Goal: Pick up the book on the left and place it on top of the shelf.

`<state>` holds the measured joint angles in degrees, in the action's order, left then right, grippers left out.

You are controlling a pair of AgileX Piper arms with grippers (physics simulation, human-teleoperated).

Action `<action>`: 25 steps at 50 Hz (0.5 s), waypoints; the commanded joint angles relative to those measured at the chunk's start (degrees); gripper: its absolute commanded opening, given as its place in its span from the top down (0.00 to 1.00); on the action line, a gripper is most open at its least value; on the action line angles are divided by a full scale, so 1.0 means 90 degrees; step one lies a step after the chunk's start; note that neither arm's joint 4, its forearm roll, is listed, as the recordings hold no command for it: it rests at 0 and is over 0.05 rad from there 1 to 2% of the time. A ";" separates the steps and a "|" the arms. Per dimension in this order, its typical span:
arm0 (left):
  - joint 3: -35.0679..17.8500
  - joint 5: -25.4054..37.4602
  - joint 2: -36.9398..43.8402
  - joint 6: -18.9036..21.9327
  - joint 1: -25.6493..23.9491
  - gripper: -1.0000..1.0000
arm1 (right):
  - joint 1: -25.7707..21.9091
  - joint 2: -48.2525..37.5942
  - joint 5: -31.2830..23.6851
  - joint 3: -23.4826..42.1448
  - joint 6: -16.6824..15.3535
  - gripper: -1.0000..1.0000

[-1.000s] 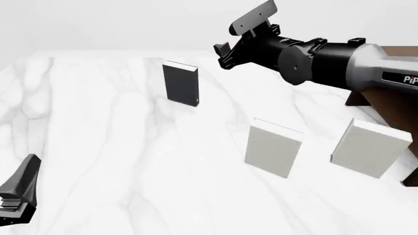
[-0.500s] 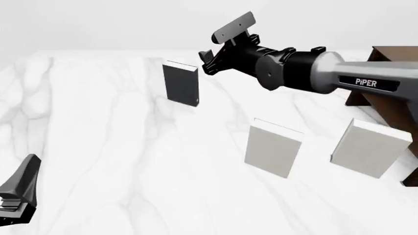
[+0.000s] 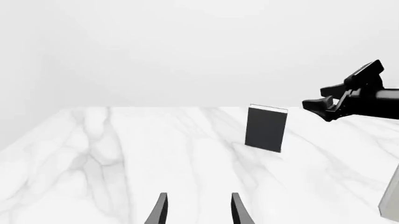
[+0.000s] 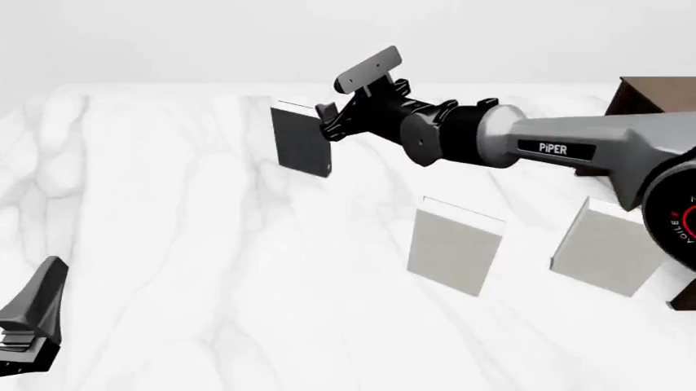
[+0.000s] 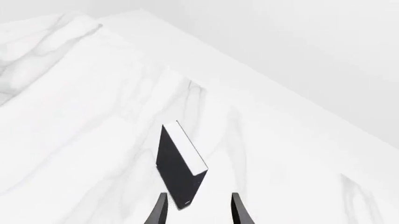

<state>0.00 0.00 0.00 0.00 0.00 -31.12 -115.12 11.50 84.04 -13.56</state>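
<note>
Book (image 4: pixel 299 140) stands upright just beyond the right claw's (image 4: pixel 324 122) spread, empty fingers.

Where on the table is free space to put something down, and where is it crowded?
Free: the wide marble stretch between the left gripper and the black book, and the near strip in front of the two pale books. Crowded: the right side, where these books stand by the shelf, and around the black book, where the right gripper hovers.

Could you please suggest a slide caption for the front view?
Right gripper, jaws open, reaches the black book standing on the marble table.
</note>
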 commanded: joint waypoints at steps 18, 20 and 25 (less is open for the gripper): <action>0.0000 0.0000 0.0000 0.0000 0.0000 0.00 | 0.0054 -0.0938 0.0174 0.0713 0.0369 0.00; 0.0000 0.0000 0.0000 0.0000 0.0000 0.00 | 0.0052 -0.0987 0.0162 0.0780 0.0376 0.00; 0.0000 0.0000 0.0000 0.0000 0.0000 0.00 | 0.0031 -0.1099 0.0178 0.0875 0.0399 0.00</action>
<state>0.00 0.00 0.00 0.00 0.00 -30.70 -122.72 12.94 89.83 -10.69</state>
